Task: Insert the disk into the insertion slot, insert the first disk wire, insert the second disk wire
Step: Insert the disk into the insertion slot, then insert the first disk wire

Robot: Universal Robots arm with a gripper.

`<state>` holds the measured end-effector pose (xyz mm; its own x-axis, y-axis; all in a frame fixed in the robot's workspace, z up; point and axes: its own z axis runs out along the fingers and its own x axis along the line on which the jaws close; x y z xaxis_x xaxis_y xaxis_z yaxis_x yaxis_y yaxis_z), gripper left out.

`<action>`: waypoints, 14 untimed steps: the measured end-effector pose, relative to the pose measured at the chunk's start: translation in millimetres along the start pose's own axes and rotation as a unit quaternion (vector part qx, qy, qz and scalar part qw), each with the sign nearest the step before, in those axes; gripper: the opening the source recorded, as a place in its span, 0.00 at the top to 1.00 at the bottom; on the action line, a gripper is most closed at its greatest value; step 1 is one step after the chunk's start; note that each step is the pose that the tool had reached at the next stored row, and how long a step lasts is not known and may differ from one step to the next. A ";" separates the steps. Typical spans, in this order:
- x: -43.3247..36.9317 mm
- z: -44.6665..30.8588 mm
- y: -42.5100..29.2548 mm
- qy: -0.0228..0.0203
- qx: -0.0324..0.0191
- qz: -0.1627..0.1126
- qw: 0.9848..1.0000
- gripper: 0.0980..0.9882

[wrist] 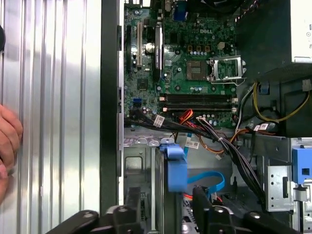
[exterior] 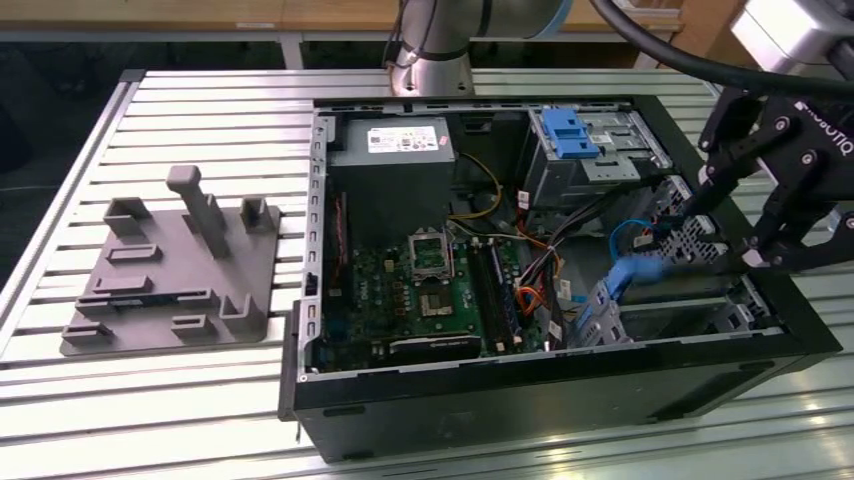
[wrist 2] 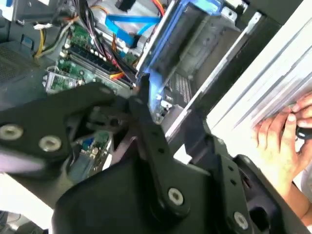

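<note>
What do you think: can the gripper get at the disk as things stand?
Probably yes. The open gripper sits over the disk, a finger either side of it, and the case is open above; the cables lie beside, not between.

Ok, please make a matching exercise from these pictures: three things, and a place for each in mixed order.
1 disk
2 grey fixture
3 power supply

A at the case end nearest the arm base
B on the slatted table, outside the case
C standing on edge inside the case

Pairs: 1-C, 2-B, 3-A
</note>
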<state>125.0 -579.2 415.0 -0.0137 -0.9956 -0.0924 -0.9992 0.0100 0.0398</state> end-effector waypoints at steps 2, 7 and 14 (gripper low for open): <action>0.0 0.2 0.0 0.000 0.000 0.000 1.000 0.43; 0.1 0.1 0.0 0.000 0.000 0.000 1.000 0.22; 0.0 0.1 0.0 0.000 0.000 0.000 1.000 0.22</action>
<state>125.0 -579.2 414.9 -0.0136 -0.9957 -0.0915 -0.9992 0.0100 0.0398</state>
